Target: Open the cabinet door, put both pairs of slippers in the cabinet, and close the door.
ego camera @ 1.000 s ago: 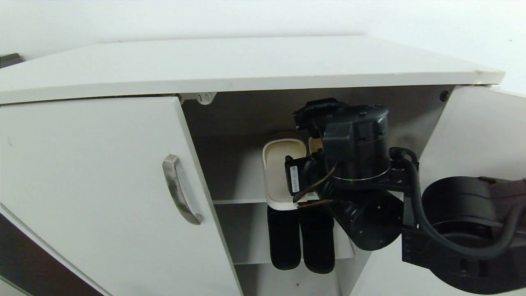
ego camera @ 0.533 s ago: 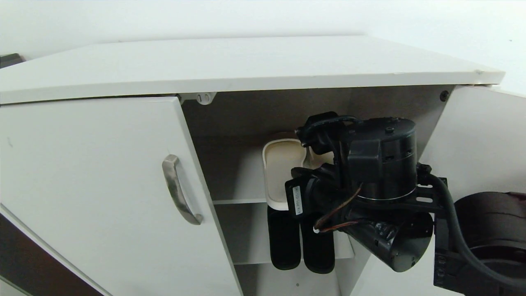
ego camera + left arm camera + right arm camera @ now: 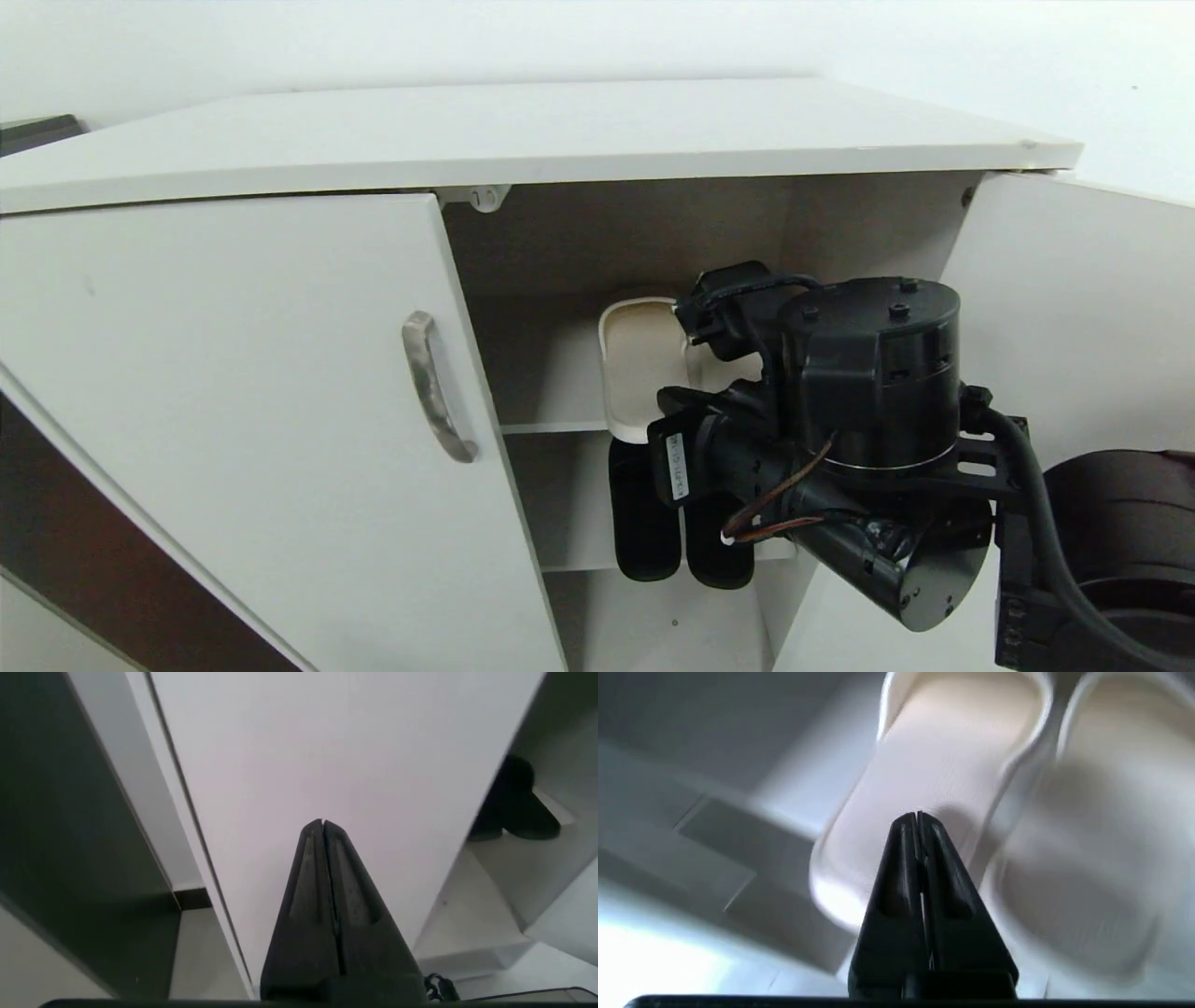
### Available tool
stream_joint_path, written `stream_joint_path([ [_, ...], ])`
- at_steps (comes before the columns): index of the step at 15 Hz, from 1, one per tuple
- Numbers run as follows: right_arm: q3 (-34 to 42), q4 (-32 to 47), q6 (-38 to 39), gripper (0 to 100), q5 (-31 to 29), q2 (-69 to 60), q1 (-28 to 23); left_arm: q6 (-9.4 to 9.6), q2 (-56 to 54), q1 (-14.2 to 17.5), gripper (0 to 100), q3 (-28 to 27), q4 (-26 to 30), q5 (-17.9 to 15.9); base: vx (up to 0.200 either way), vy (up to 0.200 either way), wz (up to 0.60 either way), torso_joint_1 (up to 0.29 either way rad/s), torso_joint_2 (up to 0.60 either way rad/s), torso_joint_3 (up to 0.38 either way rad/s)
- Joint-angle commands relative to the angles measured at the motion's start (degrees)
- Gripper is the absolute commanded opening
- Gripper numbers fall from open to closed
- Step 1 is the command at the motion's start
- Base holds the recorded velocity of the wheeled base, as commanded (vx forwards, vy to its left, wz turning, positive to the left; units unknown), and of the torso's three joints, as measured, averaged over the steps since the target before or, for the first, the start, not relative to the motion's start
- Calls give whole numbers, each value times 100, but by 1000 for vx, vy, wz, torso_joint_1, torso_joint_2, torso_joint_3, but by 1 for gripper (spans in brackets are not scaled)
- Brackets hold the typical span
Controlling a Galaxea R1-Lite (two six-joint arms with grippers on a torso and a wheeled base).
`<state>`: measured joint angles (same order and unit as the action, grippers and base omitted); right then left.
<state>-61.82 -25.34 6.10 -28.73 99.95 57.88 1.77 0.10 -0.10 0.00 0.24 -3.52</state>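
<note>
Our right claw [image 3: 918, 826], pressed together and empty, hangs just before the cream slippers [image 3: 952, 765] on the cabinet's [image 3: 560, 140] upper shelf [image 3: 551, 427]. The black slippers [image 3: 644, 523] sit on the lower shelf [image 3: 579, 551]. Our left claw [image 3: 322, 831], likewise pressed together, faces the shut left door [image 3: 233, 373].

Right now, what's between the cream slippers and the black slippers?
A shelf board, seen in the head view: cream slippers above, black slippers below.

In the head view, I see the right arm [image 3: 868, 392] hiding part of the cream slippers [image 3: 639, 364] and of the black slippers [image 3: 644, 523]. The right wrist view renders the cream slippers blurred and edge-cropped.
</note>
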Motion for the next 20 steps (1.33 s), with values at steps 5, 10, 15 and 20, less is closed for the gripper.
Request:
stream_joint_path([
  [5, -6, -6, 14, 0, -1, 7, -5, -1, -1, 1, 0, 0, 2, 1, -200, 0, 0, 2, 0, 1],
  [10, -6, -6, 23, 0, -1, 16, -5, -1, -1, 1, 0, 0, 2, 1, -200, 0, 0, 0, 1, 4],
  [15, -23, -32, 14, 0, -9, 68, -84, -1, -1, 1, 0, 0, 2, 1, -120, 0, 0, 1, 1, 2],
  [20, 30, -120, 14, 0, -1, 200, -102, -1, -1, 1, 0, 0, 2, 1, 0, 0, 0, 0, 0, 0],
])
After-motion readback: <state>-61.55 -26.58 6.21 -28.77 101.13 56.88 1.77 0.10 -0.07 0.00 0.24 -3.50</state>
